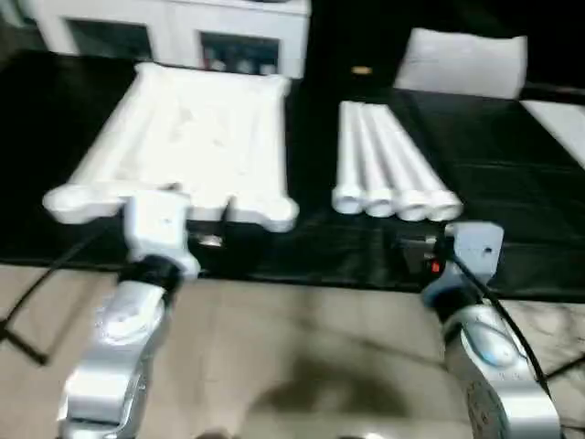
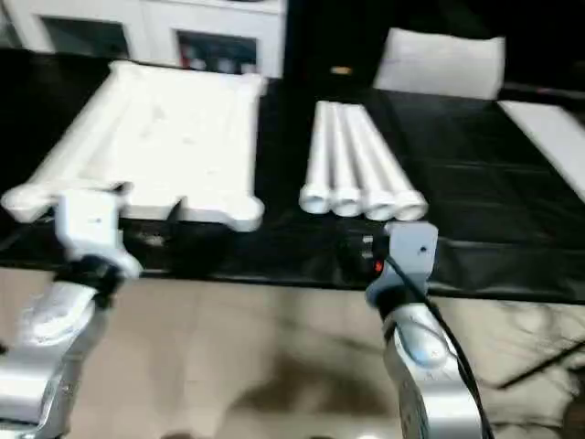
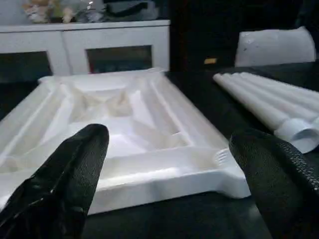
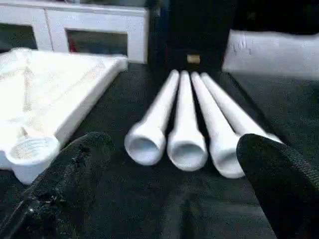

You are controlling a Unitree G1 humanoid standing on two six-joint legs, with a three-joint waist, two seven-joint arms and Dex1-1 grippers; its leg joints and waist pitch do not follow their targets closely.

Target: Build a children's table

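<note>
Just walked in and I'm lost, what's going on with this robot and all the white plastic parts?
The robot is at the start of putting together a children's table. The tabletop lies underside up on the black surface, and the four legs lie side by side to its right, none fitted yet. The left claw is open facing the tabletop's near edge, and the right claw is open facing the leg ends. Neither holds anything.

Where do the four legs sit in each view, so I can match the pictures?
Left eye: four legs, right of centre.
Right eye: centre.
Left wrist: right edge.
Right wrist: centre, open ends facing the camera.
Shared landmark: tabletop lying beside them.
</note>
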